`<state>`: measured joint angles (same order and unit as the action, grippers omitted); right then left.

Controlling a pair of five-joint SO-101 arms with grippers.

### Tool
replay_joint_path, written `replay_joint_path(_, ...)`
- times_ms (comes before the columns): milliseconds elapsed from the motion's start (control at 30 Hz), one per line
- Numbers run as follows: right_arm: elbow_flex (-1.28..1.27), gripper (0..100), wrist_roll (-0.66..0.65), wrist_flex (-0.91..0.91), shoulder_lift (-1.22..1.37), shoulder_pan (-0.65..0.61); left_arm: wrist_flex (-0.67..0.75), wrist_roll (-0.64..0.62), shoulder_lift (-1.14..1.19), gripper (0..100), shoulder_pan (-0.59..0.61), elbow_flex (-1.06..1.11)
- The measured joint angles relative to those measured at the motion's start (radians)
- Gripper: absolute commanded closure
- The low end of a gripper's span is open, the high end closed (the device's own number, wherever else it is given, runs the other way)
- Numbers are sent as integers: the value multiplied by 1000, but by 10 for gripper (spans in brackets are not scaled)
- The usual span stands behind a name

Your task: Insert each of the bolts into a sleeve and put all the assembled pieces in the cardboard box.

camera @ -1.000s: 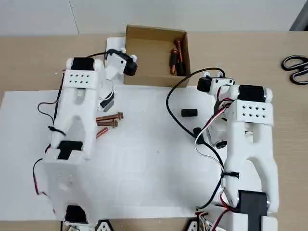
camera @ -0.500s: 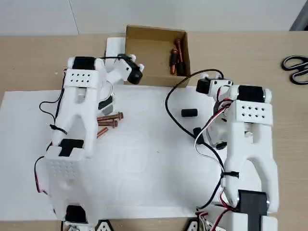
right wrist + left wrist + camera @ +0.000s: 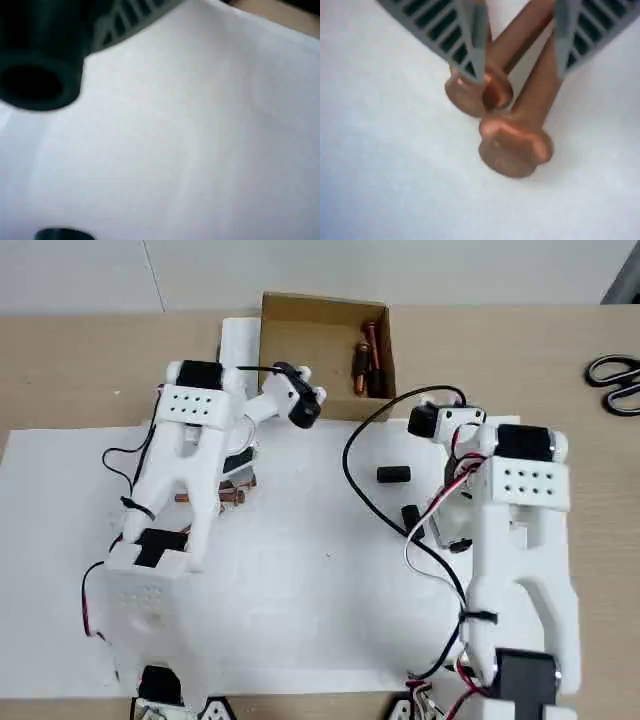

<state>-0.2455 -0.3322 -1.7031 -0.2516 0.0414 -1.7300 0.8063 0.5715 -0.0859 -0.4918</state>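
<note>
Bolts (image 3: 516, 145), three, loose on white sheet (image 3: 300, 590) short of cardboard box (image 3: 310, 350): left gripper (image 3: 520, 65) has swung over them, fingers spread astride two shanks, pick-up likely imminent.

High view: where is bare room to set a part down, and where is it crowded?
Bare: middle of the white paper sheet, between the arms; left half of the cardboard box. Crowded: around the copper bolts and black cylindrical sleeves.
</note>
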Motion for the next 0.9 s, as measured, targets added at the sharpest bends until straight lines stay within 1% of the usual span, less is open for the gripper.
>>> replay_joint_path(200, -17, 993, 0, -2, -68, 0, 0, 0, 9, 904, -14, 0)
replay_joint_path(400, -54, 993, 0, 0, -74, 0, 2, 0, 95, 906, -9, -11)
replay_joint_path(633, -54, 993, 0, 0, -74, 0, 63, 9, 135, 906, -5, -6)
replay_joint_path(900, -54, 993, 0, 0, -74, 0, 84, 25, 175, 907, -5, -12)
